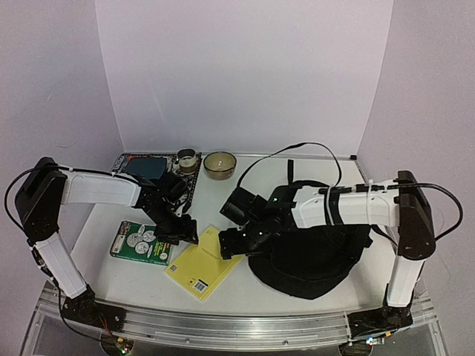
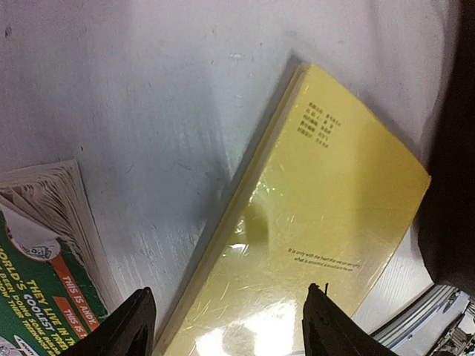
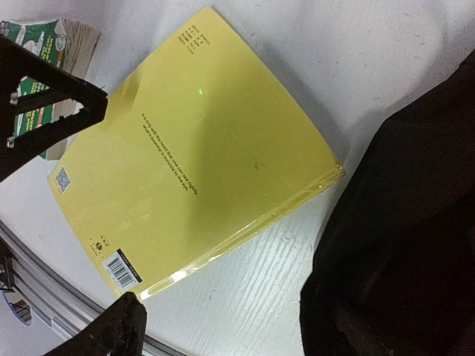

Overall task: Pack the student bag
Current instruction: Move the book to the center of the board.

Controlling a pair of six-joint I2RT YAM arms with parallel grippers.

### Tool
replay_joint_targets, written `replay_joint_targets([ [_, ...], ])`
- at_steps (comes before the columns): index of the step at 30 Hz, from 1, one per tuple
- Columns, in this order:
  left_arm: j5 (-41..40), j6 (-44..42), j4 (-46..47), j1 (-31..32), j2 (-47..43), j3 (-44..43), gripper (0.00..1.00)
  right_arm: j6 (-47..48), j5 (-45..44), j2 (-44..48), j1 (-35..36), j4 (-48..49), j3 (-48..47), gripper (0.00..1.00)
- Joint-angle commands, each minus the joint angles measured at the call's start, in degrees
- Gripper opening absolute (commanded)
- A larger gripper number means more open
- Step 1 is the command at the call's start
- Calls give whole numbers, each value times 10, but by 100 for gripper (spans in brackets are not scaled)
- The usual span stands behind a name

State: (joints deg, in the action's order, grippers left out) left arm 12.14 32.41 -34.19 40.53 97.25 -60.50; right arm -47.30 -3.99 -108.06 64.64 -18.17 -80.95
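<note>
1. large soft black fabric backpack [image 3: 401, 245]: cut off by the right and bottom edges of the right wrist view; from above, the white right arm [image 1: 349, 208] covers its far side.
2. green-covered paperback book [image 2: 37, 297]: cut by the left wrist view's left and bottom edges, title only partly legible.
3. thin glossy yellow book [image 2: 312, 222]: black print partly legible; its near end runs off the bottom edge.

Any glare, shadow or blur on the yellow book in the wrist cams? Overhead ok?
Left wrist: white glare patches on the glossy yellow book, small print soft. Right wrist: small white glare along one edge of the book, a broad shadow band crosses the cover, print sharp; the student bag is crushed to featureless black. Top external: even light, soft detail, purple cast on the walls.
</note>
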Motion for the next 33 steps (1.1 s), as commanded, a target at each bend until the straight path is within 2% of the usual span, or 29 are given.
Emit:
replay_joint_targets([
  [1, 19, -19, 10, -3, 4, 15, 69, -53, -13, -46, 7, -8, -4, 84],
  [7, 36, -20, 16, -3, 1, 28, 69, -82, -18, -87, 8, 5, -2, 84],
  [16, 102, 5, 52, -3, -9, 62, 69, -70, -33, -147, -11, 14, -35, 84],
  [23, 184, 63, 127, 0, -31, 97, 68, -28, -59, -120, -57, 8, -32, 84],
  [33, 115, 108, 128, 1, -76, 108, 69, 51, -57, -33, -52, -130, -101, 88],
])
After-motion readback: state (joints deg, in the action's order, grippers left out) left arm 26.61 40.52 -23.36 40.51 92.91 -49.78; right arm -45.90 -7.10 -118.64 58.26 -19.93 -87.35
